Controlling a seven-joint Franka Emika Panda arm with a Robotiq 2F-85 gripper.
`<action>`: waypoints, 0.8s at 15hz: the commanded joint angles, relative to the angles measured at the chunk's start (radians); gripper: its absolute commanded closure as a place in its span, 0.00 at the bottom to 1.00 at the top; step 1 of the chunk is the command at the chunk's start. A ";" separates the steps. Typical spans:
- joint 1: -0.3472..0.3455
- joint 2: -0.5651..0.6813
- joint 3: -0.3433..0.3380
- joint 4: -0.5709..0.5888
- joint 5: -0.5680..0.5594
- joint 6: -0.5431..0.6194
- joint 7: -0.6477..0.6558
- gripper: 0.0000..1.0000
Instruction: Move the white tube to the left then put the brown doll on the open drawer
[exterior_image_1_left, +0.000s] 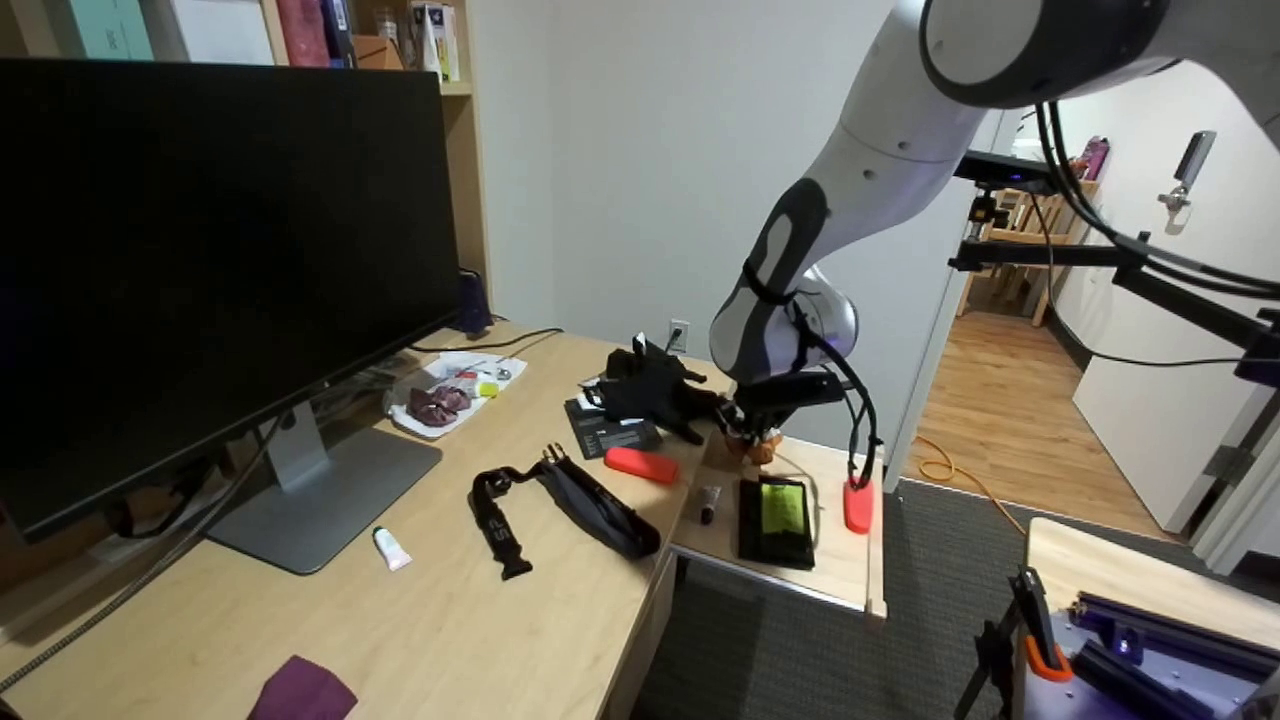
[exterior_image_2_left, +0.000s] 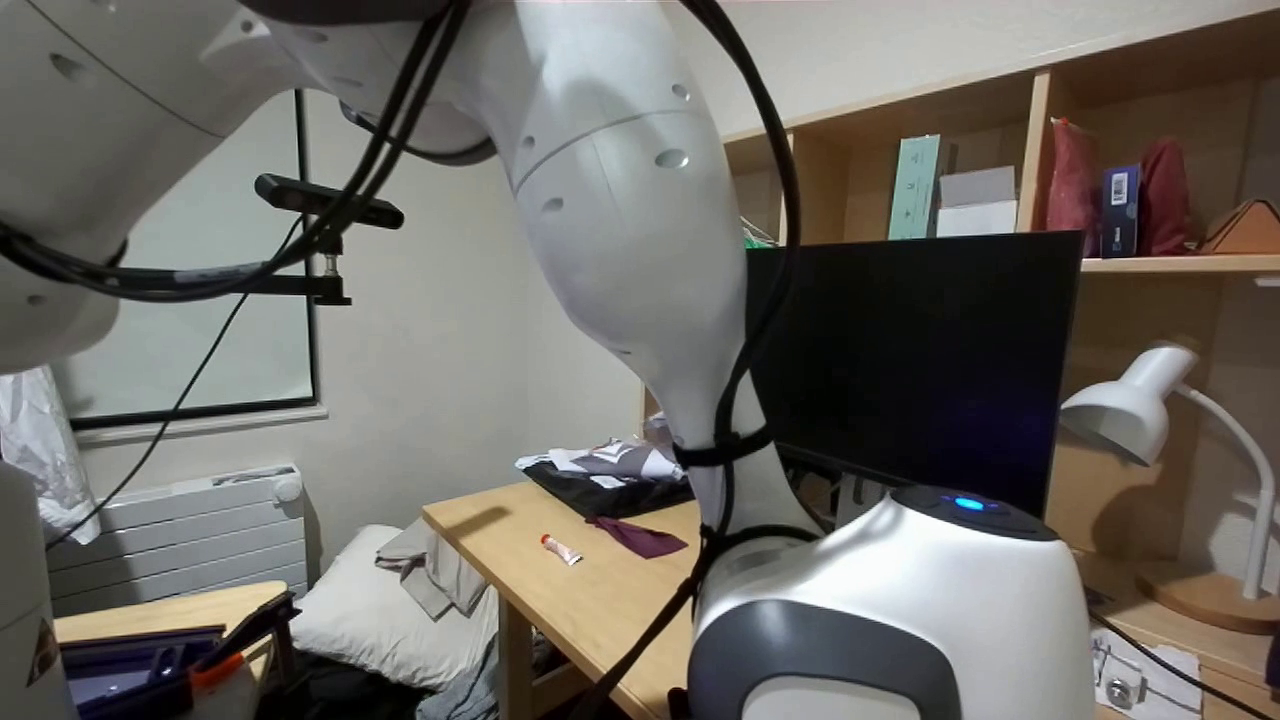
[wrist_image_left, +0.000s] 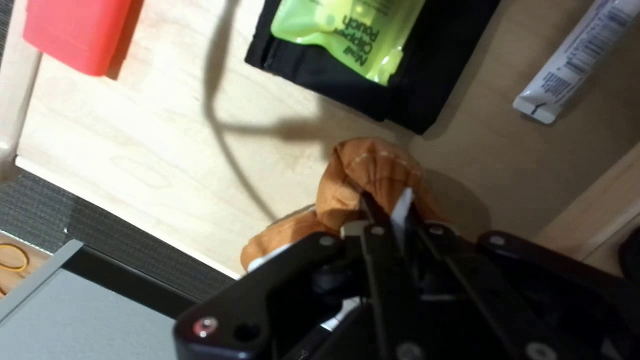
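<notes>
Bunched orange-brown cloth, the brown doll (wrist_image_left: 375, 165), is pinched at the tips of my gripper (wrist_image_left: 385, 202), whose jaws are shut on its folds. The doll (exterior_image_1_left: 763, 450) hangs or rests at the wall end of the open drawer (exterior_image_1_left: 835, 575); whether it touches the bottom I cannot tell. Part of its body is hidden behind the fingers. A white tube (wrist_image_left: 570, 65) with a dark cap lies in the drawer on the desk side, apart from the gripper; the same tube (exterior_image_1_left: 709, 503) shows in an exterior view. Drawer, doll and gripper do not show in the remaining view.
Inside the drawer lie a black pouch (exterior_image_1_left: 775, 550) with a green packet (wrist_image_left: 350, 35) and a red case (wrist_image_left: 77, 32). The desk holds another red case (exterior_image_1_left: 641, 464), black gloves (exterior_image_1_left: 655, 390), a strap (exterior_image_1_left: 600, 510), a small tube (exterior_image_1_left: 391, 550) and a monitor (exterior_image_1_left: 220, 280).
</notes>
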 joint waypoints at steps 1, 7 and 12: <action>0.016 0.017 -0.024 0.001 -0.004 0.023 0.000 0.92; 0.003 -0.004 -0.011 -0.010 0.008 0.008 -0.007 0.50; -0.038 -0.102 0.045 -0.070 0.039 -0.004 -0.035 0.16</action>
